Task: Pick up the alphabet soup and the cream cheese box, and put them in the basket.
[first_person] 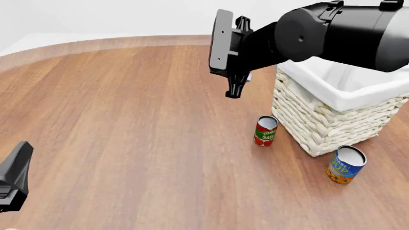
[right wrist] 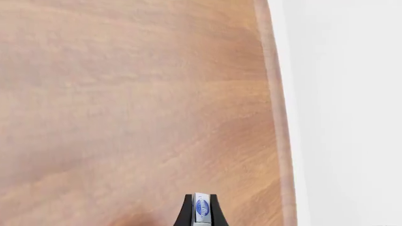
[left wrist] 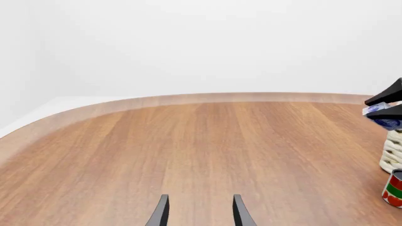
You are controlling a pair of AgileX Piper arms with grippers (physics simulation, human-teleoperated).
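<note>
My right gripper point(first_person: 235, 88) is shut on the cream cheese box point(first_person: 248, 76) and holds it in the air, just left of the basket point(first_person: 332, 115). In the right wrist view the box's blue-and-white edge point(right wrist: 202, 209) shows between the fingers, above bare table. The left wrist view shows the held box point(left wrist: 383, 117) above the basket's wall point(left wrist: 394, 153). The alphabet soup point(first_person: 346, 165) stands upright on the table at the basket's near corner. My left gripper point(left wrist: 201, 214) is open and empty, low over the table at the near left point(first_person: 14, 179).
A small red-and-green can point(first_person: 266, 130) stands upright just left of the basket, below the right gripper; it also shows in the left wrist view point(left wrist: 394, 188). The wooden table's far edge point(first_person: 128, 42) runs straight behind.
</note>
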